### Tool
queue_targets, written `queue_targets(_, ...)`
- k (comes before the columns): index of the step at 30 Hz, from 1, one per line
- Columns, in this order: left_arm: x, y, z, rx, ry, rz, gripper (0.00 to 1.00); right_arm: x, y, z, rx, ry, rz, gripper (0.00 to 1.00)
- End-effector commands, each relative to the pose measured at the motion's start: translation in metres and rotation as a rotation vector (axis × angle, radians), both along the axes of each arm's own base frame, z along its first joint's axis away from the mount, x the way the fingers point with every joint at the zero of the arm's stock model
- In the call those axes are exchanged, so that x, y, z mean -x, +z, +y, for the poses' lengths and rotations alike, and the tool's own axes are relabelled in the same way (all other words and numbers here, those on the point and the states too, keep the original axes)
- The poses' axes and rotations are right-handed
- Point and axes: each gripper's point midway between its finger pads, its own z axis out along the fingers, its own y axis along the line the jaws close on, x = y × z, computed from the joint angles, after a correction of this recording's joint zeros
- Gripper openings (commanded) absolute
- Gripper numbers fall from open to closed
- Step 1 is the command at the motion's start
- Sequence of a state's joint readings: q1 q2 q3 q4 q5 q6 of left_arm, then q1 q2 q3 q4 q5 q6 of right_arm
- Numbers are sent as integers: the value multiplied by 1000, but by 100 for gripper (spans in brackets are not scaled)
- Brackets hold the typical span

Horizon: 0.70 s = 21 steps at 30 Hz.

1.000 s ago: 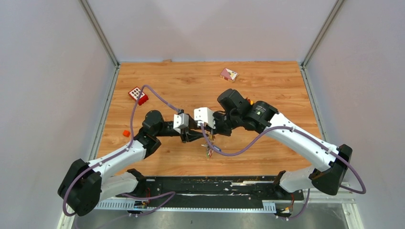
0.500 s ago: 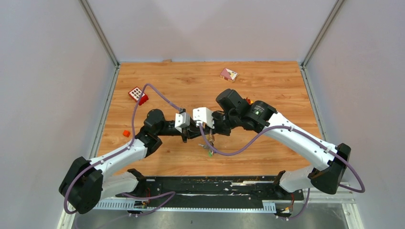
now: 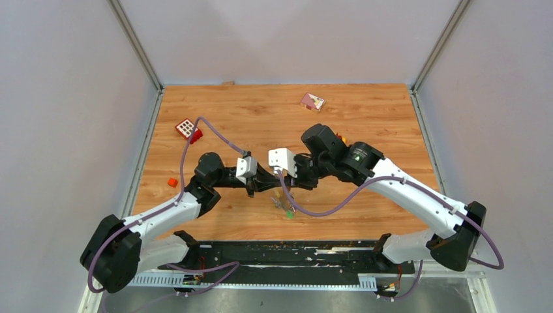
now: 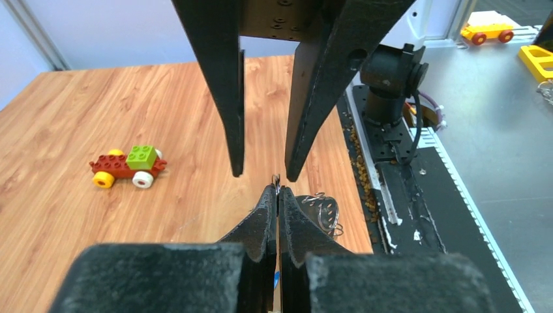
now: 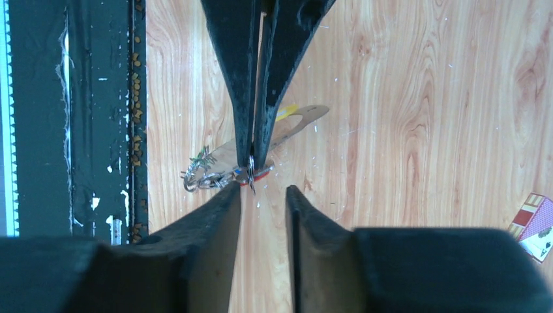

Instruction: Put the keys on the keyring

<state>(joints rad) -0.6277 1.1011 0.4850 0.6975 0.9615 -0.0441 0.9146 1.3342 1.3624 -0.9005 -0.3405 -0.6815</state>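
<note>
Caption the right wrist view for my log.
Left gripper pinches the keyring over the keys; right gripper open, facing it.

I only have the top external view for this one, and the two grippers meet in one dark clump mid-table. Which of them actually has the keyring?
Observer: The left gripper has it. In the right wrist view it is shut on the keyring, pinching the thin metal ring at its very tip.
Operator: So is the right one gripping the ring too?
Observer: No. The right gripper is open, and the ring's free end sits just at the mouth of its gap. The left wrist view shows the same thing from the other side.
</note>
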Motion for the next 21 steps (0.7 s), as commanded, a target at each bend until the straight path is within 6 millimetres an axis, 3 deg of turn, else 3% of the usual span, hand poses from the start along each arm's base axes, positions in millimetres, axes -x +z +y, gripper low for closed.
queue_targets(1, 13, 31, 2, 98, -51, -101, 0, 7, 16, -2, -113, 35, -6, 37)
queue_targets(11, 20, 32, 3, 106, -81, -110, 0, 21, 11, 0, -153, 114, 42, 34)
queue_targets(21, 23, 30, 4, 101, -96, -114, 0, 21, 12, 4, -155, 137, 42, 14)
